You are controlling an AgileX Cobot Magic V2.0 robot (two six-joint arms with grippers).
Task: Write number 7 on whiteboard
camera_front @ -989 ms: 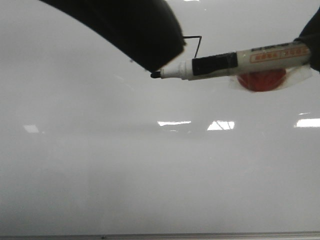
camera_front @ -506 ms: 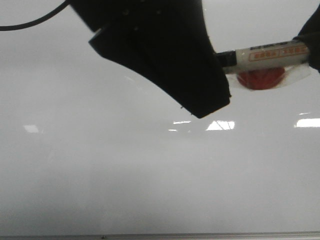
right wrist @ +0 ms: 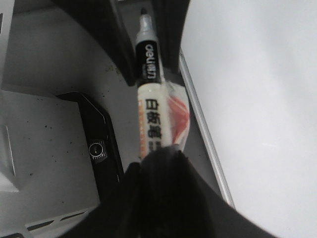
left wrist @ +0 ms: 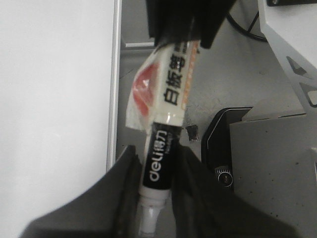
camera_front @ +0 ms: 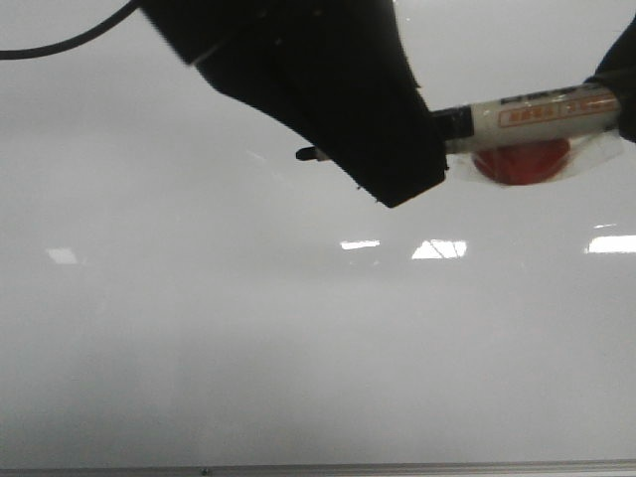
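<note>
The whiteboard (camera_front: 298, 338) fills the front view. A white marker (camera_front: 537, 109) with a black collar lies level above it, and a red patch (camera_front: 522, 159) is taped to its barrel. My right gripper (camera_front: 621, 89) is shut on its rear end at the right edge, as the right wrist view confirms (right wrist: 161, 158). My left gripper (camera_front: 397, 194) reaches in from the upper left and covers the marker's front. In the left wrist view its fingers (left wrist: 156, 218) press both sides of the black collar (left wrist: 158, 163). Only the bare tip (camera_front: 306, 153) pokes out. The number 7 is hidden behind the left gripper.
The board's thin grey bottom edge (camera_front: 318, 468) runs along the bottom of the front view. Bright light reflections (camera_front: 437, 248) sit mid-board. A black cable (camera_front: 60, 40) hangs at the upper left. Beside the board's edge (left wrist: 113, 99), a black camera unit (left wrist: 225, 158) sits on a grey base.
My left gripper swung down and right over the marker's front, covering the drawn 7. Over the last half second it shifted slightly, so the tip shows again. The right gripper stayed put.
</note>
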